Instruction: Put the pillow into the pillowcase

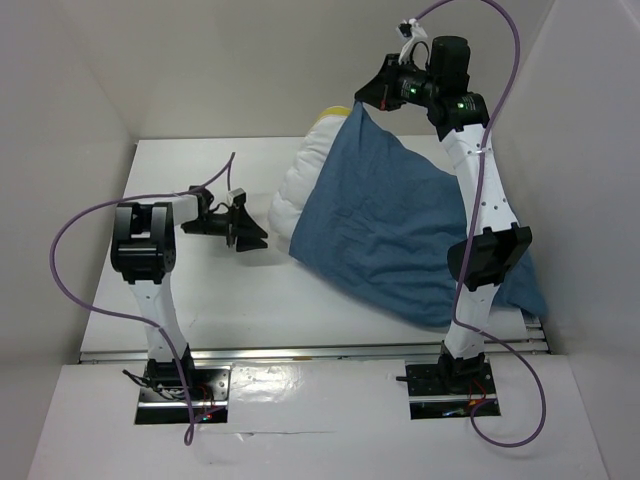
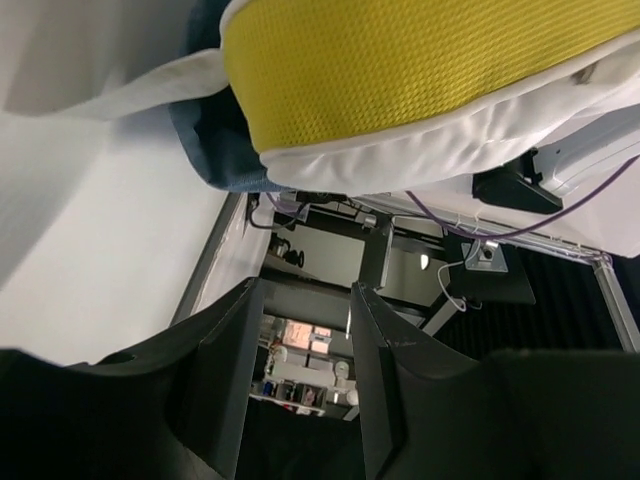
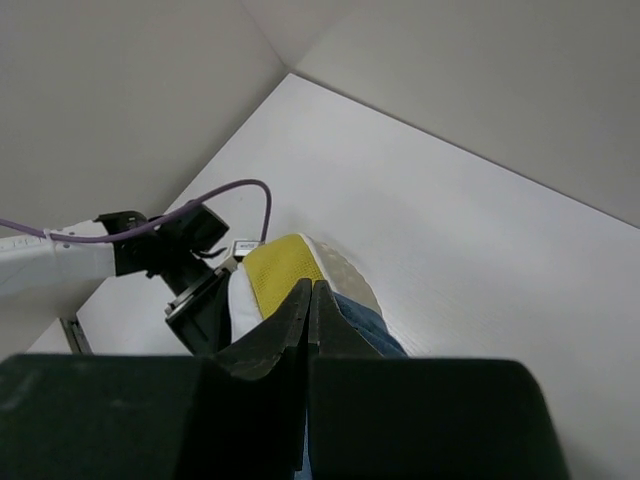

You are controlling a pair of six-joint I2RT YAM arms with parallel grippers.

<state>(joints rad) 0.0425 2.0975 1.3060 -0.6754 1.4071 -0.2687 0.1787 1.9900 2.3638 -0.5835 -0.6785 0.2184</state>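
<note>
Pillow [image 1: 290, 195] mostly inside pillowcase [image 1: 400, 230], mid-table, white end poking out left | right gripper [image 1: 365, 98] pinched shut on raised case corner | left gripper [image 1: 248, 236] part open, empty, just beside pillow | soft, light, squashy; prob. best to grab cloth at hem

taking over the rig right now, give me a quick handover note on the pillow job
Left end effector: open, empty, low over the white table, next to the uncovered side of the pillow.
Right end effector: shut on a far corner of the limp dusty-blue cloth pillowcase, raised above the table.
Things: the puffy cream-white pillow with a yellow mesh edge seems largely inside the pillowcase. Its left side and far corner stick out of the opening.
Done: most of the pillow is in.
Left: cover the exposed part with the cloth, then release.
</note>
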